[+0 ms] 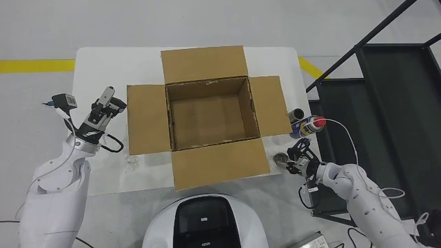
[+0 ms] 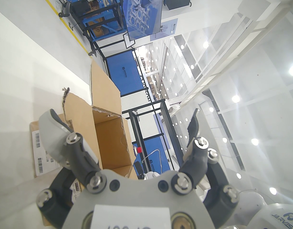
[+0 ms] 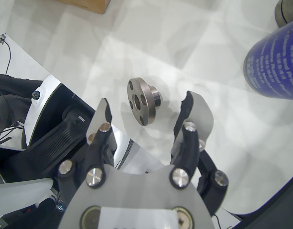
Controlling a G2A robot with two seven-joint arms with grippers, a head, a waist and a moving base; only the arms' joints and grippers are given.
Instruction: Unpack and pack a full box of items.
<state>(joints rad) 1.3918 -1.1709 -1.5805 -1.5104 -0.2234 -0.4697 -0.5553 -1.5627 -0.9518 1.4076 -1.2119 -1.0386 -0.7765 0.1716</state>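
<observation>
- On the table (image 1: pixel 110 69), centre: cardboard box (image 1: pixel 210 120), all four flaps folded out and its inside bare. I judge unpacking is done and packing is due.
- Right of the box: metal flange (image 3: pixel 141 107), lying on the table near the flap's corner.
- My right gripper (image 3: pixel 146 100): open, with a finger on either side of the flange and neither touching it, apparently lined up to take it.
- Past the flange: blue spray can (image 1: pixel 308 125) and dark cylinder (image 1: pixel 295 114), side by side, probably next to be packed.
- My left gripper (image 2: pixel 122 117): open and empty, raised beyond the left flap, out of the way.

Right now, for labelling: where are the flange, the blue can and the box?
flange (image 3: pixel 136 92), right wrist view, drilled disc face.
blue can (image 3: pixel 275 60), right wrist view, side wall.
box (image 1: pixel 212 120), top view, inside floor.
</observation>
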